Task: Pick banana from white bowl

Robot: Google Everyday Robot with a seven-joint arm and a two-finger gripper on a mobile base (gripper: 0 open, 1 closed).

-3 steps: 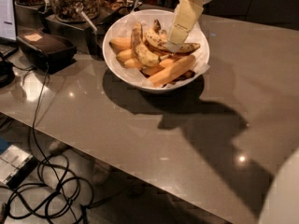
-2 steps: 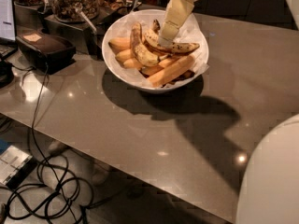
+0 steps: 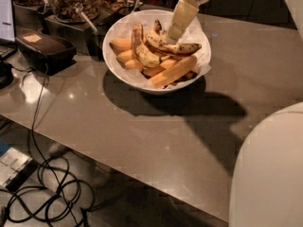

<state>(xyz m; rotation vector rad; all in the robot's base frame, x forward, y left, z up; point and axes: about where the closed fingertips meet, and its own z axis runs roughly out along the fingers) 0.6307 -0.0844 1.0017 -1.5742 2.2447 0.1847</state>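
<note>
Camera view: on the grey worktop (image 3: 142,136) stands the white bowl (image 3: 124,77), lined with paper and holding several bananas. The long spotted banana (image 3: 183,47) lies across the top of the pile, towards the bowl's far side. The end effector (image 3: 173,34) slants down from above, its tip at that banana's middle; whether it is open or closed I cannot tell. A black box (image 3: 45,48) sits to the left.

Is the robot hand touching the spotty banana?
Cannot tell. In the camera view the gripper, above the white bowl, overlaps the banana, hiding any gap.
</note>
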